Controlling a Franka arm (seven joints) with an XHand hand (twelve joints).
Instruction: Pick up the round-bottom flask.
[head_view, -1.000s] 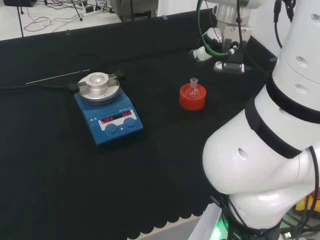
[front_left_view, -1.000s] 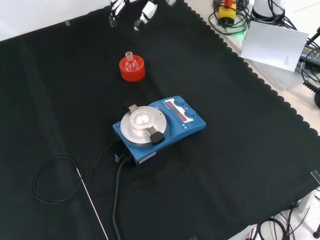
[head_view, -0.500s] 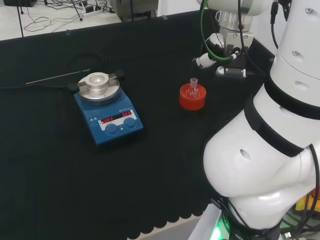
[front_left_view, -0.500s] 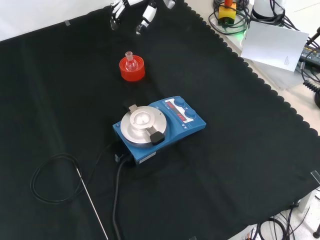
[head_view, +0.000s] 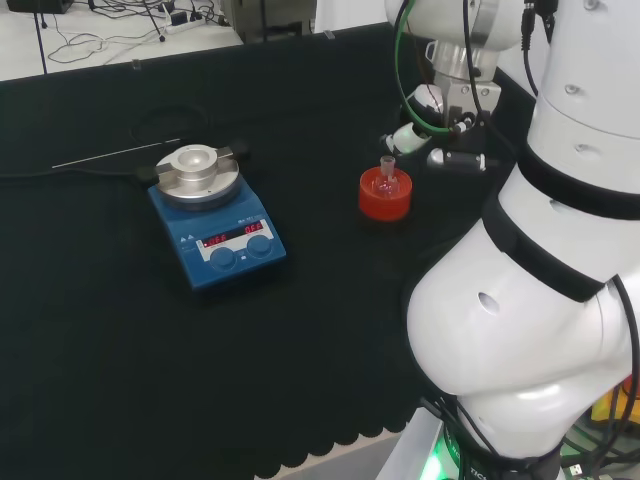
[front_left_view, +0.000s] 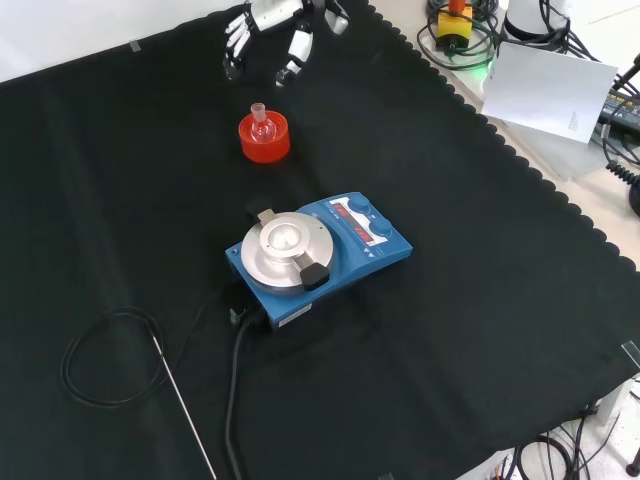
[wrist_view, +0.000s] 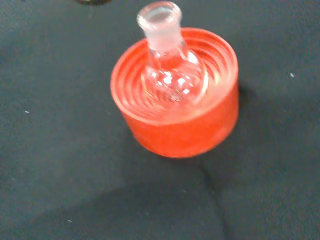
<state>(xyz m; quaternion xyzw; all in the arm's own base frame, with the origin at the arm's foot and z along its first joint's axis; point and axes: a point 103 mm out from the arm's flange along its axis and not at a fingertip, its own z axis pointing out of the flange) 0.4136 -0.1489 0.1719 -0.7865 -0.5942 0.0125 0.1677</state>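
Observation:
A small clear round-bottom flask (wrist_view: 172, 70) stands upright, neck up, in a red ribbed ring stand (wrist_view: 185, 127) on the black cloth. The head view has the flask (head_view: 387, 176) and stand (head_view: 385, 199) at mid-bench, and the front view has the flask (front_left_view: 261, 120) and stand (front_left_view: 264, 140) in the upper middle. The hand (front_left_view: 268, 40) hovers above and beyond the flask in the front view, fingers spread and pointing down, holding nothing. In the head view the hand (head_view: 415, 135) hangs just right of the flask, apart from it.
A blue hotplate stirrer (head_view: 215, 215) with a round metal top stands left of the flask in the head view, nearer the camera in the front view (front_left_view: 315, 250). A thin metal probe with a coiled black cable (front_left_view: 110, 365) lies left of it in the front view.
The hand has come down and closer to the flask, moving lower in the front view and in the head view. The flask and stand have not moved.

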